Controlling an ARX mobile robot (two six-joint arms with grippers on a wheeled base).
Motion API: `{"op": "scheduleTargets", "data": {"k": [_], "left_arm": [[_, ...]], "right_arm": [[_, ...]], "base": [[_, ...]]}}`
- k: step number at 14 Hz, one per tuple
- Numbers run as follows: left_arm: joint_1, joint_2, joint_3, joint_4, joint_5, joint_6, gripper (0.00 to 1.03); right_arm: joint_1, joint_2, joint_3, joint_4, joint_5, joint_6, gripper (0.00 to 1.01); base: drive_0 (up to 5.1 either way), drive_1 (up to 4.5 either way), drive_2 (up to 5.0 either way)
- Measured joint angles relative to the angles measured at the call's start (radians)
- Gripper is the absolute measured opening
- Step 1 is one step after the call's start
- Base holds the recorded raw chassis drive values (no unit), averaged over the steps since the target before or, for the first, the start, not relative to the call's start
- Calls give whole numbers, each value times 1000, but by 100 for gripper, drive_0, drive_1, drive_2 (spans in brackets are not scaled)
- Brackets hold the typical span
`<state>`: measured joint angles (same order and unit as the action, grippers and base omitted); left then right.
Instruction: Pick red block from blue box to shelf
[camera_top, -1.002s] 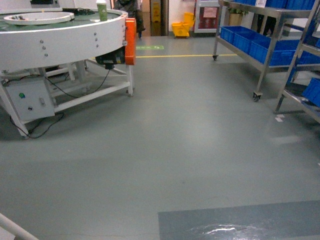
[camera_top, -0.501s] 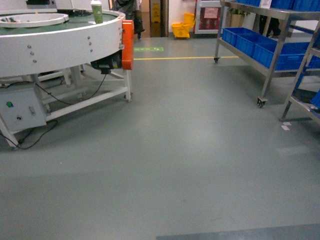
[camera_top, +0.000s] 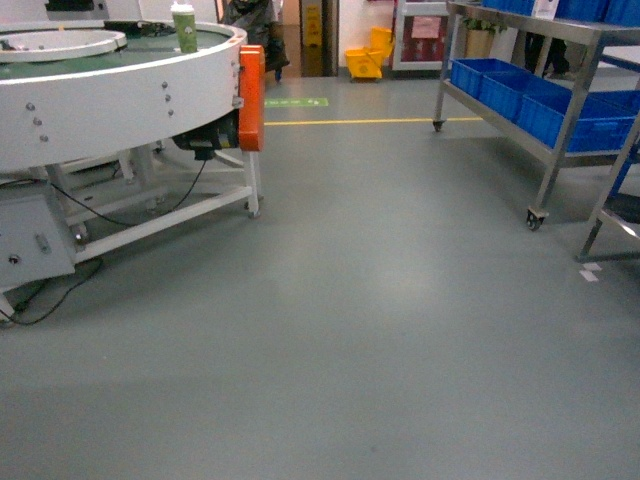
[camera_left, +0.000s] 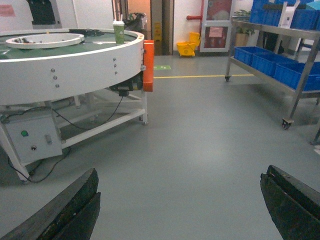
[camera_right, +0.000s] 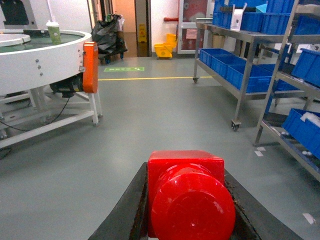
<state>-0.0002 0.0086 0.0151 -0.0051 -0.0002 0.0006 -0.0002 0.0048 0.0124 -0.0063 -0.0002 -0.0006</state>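
In the right wrist view my right gripper (camera_right: 185, 167) is shut on the red block (camera_right: 192, 205), whose round stud faces the camera between the two black fingers (camera_right: 125, 210). My left gripper (camera_left: 180, 200) is open with only bare floor between its fingers (camera_left: 75, 205). Neither gripper shows in the head view. The shelf (camera_top: 560, 150), a steel rack on casters, stands at the right, and it also shows as the shelf (camera_right: 240, 87) and the shelf (camera_left: 300, 85) in the wrist views. The blue box is out of view.
A round white conveyor table (camera_top: 110, 90) with an orange guard (camera_top: 250, 95) and a green cup (camera_top: 185, 28) stands at left, with cables (camera_top: 50, 295) on the floor under it. Bright blue crates (camera_top: 540, 100) fill the shelf. A yellow mop bucket (camera_top: 365, 55) sits at the far doorway.
The head view has advanced over the floor: the round table has slid left, the shelf right and nearer, and the darker floor patch has left the bottom edge.
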Motion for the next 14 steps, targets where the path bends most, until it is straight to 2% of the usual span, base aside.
{"op": "scheduleTargets", "data": {"k": [14], "left_arm": [[0, 0, 0, 0, 0, 0, 98]], "right_arm": [[0, 0, 0, 5, -1, 0, 28]], "base": [[7, 439, -425]]}}
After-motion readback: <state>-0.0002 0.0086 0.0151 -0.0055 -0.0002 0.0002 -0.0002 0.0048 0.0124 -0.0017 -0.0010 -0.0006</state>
